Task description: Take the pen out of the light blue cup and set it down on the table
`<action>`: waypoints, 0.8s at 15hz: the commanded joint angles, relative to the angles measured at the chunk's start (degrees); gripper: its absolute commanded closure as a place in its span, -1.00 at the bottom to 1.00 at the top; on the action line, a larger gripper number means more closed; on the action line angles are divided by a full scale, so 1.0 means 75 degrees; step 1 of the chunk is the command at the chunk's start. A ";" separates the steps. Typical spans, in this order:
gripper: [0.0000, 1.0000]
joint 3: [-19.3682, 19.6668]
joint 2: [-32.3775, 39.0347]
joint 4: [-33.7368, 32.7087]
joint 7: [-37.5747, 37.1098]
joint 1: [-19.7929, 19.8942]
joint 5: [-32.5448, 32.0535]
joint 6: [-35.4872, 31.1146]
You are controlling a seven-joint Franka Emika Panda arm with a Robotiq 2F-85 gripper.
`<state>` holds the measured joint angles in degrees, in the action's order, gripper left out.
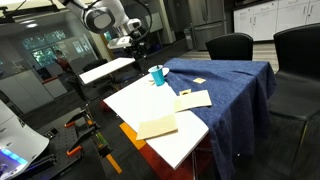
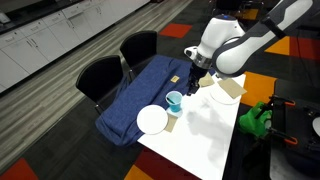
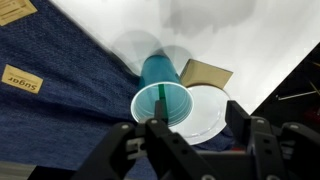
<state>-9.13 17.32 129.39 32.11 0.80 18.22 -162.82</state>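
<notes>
The light blue cup point(image 3: 160, 92) stands at the edge of the dark blue cloth point(image 3: 70, 120) on the table point(image 1: 128, 100). It shows in both exterior views point(image 1: 157, 75) point(image 2: 174, 102). The thin dark pen point(image 3: 160, 100) stands inside it, leaning on the rim. My gripper point(image 3: 199, 115) is open and empty. It hovers above the cup, with one finger over the cup's near rim and the other over a white plate point(image 3: 205, 112). In the exterior views the gripper point(image 1: 133, 45) point(image 2: 195, 80) is a little above the cup.
The white plate point(image 2: 152, 120) lies right next to the cup. Tan paper sheets point(image 1: 193, 99) point(image 1: 157, 127) lie on the white top. A sugar packet point(image 3: 20, 80) lies on the cloth. Black chairs point(image 1: 230, 45) point(image 2: 100, 75) stand by the table. A smaller white table point(image 1: 105, 70) stands beyond it.
</notes>
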 commanded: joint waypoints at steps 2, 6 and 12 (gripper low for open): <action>-0.16 -0.0246 0.0648 -0.0554 -0.0444 0.0197 -0.0579 -0.0184; -0.04 -0.0228 0.1114 -0.0925 -0.0838 0.0130 -0.1058 -0.0333; -0.03 -0.0108 0.1701 -0.1442 -0.1589 0.0021 -0.1742 -0.0674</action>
<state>-10.00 27.68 121.13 23.71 1.09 7.80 -166.09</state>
